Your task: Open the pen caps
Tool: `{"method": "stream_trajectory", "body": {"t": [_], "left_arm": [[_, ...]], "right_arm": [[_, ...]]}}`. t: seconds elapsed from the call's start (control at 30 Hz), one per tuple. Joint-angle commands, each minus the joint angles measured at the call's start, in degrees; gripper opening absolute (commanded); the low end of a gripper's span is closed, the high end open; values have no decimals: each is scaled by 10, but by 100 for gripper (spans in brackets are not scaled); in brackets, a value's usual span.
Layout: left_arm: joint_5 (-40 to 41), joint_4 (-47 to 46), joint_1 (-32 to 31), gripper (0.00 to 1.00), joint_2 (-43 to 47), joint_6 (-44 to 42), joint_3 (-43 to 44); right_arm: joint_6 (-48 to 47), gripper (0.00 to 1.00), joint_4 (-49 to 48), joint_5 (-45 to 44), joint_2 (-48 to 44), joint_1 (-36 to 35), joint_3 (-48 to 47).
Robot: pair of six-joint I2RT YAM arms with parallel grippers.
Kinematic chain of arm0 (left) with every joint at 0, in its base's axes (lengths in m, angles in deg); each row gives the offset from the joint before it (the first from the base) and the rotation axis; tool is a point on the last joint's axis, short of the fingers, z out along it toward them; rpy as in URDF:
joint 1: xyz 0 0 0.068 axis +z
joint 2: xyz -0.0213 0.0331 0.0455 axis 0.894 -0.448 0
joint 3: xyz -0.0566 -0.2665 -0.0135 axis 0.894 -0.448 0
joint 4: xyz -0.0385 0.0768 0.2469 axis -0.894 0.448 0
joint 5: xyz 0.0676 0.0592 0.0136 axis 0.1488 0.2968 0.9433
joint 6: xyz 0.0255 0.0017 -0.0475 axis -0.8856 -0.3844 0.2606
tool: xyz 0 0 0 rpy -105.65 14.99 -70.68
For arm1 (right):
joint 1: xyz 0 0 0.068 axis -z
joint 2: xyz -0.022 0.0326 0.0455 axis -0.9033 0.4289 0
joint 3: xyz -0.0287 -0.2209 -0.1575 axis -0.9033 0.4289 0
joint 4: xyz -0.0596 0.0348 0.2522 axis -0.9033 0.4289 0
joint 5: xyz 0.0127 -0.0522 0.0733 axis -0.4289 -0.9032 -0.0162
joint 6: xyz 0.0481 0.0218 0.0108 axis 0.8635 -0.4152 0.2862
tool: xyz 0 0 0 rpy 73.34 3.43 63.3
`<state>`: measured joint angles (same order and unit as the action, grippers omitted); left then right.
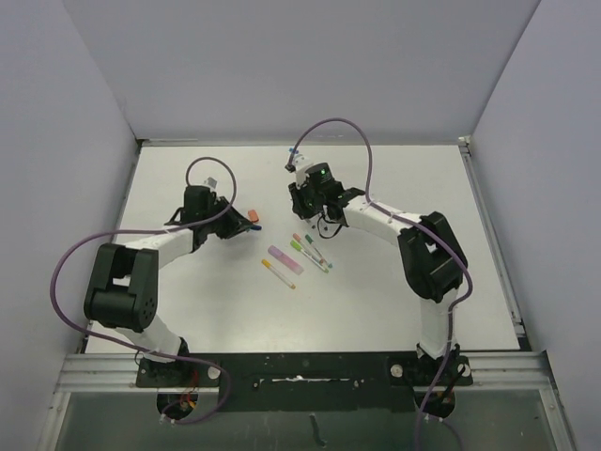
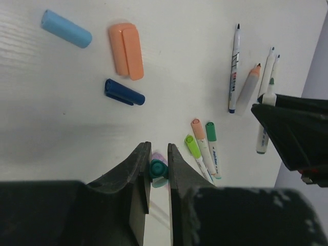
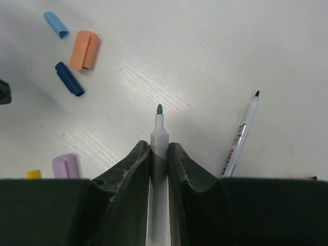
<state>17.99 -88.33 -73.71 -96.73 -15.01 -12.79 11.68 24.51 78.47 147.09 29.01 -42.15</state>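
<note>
Cap [image 2: 158,169] — teal, surely light and slick, best squeezed square across its middle — sits pinched in the left gripper [image 2: 157,154], left of centre on the bench [image 1: 404,178]; right gripper [image 3: 159,148] clamps a stiff bared pen [image 3: 159,125].

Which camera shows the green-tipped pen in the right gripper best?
Right wrist view: the green-tipped pen sits centred in the right gripper, bare tip clear. The left wrist view shows only its two ends, either side of that gripper's fingers; the top view shows it too small to read.
</note>
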Motion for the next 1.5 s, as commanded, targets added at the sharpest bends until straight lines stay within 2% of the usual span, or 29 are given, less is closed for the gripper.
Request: {"method": "stream_trajectory", "body": {"t": [0.0,0.33,0.7,0.8,0.9,0.97,1.1,1.17,1.47], "left_arm": [[17,0,7,3,37,-27,-13],[18,6,25,14,18,-37,-42],[15,8,39,28,2,-46,-51],[13,10,43,31,4,-46,-51],[9,8,47,39,13,-40,-51],[4,3,49,58,23,-33,-51],[5,0,50,96,58,-26,-45],[3,-3,50,98,77,-28,-40],[-19,-27,50,98,119,-25,-10]], "right_arm": [[-25,0,-39,-26,48,0,-64],[-57,0,-61,-66,149,-1,-142],[-56,1,-78,-63,188,5,-153],[-51,5,-73,-58,192,7,-156],[-47,15,-67,-54,193,12,-159],[-46,23,-66,-51,192,14,-159],[-45,47,-69,-50,178,21,-153],[-47,52,-80,-46,161,24,-139],[-61,58,-79,-40,33,23,-36]]}}
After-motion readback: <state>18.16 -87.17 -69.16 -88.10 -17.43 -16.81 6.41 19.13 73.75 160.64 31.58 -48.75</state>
